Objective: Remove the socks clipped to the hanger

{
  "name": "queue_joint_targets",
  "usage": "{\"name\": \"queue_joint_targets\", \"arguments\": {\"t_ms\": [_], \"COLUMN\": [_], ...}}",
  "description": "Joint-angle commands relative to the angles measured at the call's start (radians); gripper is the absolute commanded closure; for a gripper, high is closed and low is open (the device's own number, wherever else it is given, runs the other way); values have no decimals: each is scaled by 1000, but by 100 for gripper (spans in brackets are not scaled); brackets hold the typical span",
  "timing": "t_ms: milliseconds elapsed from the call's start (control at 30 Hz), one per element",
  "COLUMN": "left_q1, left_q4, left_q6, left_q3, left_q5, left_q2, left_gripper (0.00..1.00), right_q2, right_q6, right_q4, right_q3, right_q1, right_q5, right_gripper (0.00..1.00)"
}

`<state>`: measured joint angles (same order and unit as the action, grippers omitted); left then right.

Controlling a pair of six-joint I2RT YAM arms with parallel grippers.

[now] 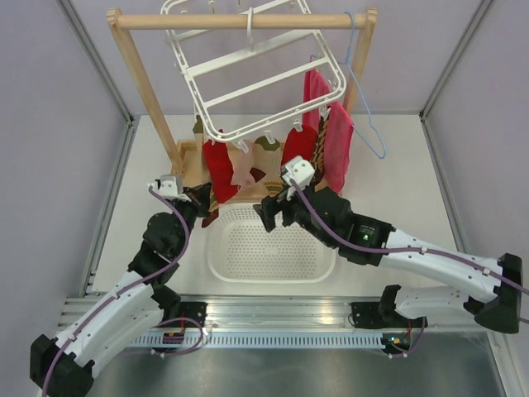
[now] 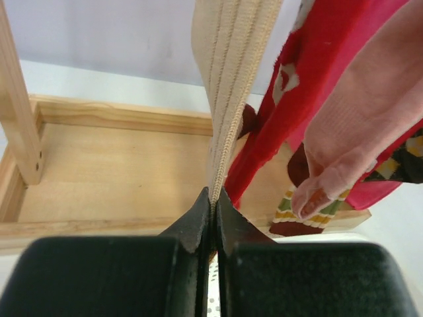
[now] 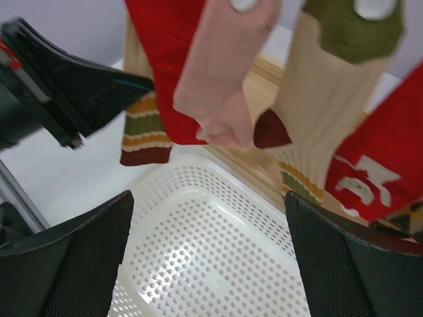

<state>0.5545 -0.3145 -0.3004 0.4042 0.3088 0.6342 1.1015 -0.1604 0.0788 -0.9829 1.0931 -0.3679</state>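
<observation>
The white hanger [image 1: 248, 74] hangs tilted from the wooden rack's top bar, with socks clipped along its lower edge. My left gripper [image 1: 205, 201] is shut on the lower end of a cream ribbed sock [image 2: 231, 66], its jaws [image 2: 213, 198] pinching the fabric. Beside it hang a red sock [image 1: 219, 169] and a pale pink sock [image 1: 241, 175]. My right gripper [image 1: 271, 217] is open and empty, its fingers [image 3: 99, 244] spread above the basket. Above it hang the pink sock [image 3: 225, 79], a cream olive-toed sock [image 3: 330, 99] and a red sock with white marks [image 3: 370, 178].
A white perforated basket [image 1: 216, 265] lies on the table between the arms, below the socks. The wooden rack [image 1: 149, 91] has a tray base [image 2: 99, 165]. A large pink-red cloth [image 1: 337, 153] and a light-blue wire hanger [image 1: 368, 124] hang at the right.
</observation>
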Motion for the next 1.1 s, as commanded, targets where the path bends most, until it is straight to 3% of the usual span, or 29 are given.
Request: {"name": "queue_joint_targets", "arguments": {"t_ms": [0, 200, 433, 633, 800, 1067], "left_q1": [56, 176, 185, 190, 191, 194], "left_q4": [77, 89, 129, 202, 232, 252], "left_q6": [53, 104, 101, 73, 64, 50], "left_q3": [-4, 8, 12, 38, 48, 68], "left_q5": [136, 253, 271, 271, 263, 245], "left_q2": [-14, 13, -47, -76, -103, -114], "left_gripper": [98, 98, 98, 98, 98, 98], "right_q2": [96, 256, 395, 621, 682, 724], "right_q6": [2, -8, -37, -31, -117, -160], "right_q4": [38, 64, 104, 222, 248, 256], "right_q3": [-155, -413, -690, -991, -1086, -1102], "right_q1": [94, 180, 182, 179, 143, 105], "right_q5": [-135, -215, -198, -207, -194, -244], "right_gripper": [2, 2, 2, 2, 2, 2]}}
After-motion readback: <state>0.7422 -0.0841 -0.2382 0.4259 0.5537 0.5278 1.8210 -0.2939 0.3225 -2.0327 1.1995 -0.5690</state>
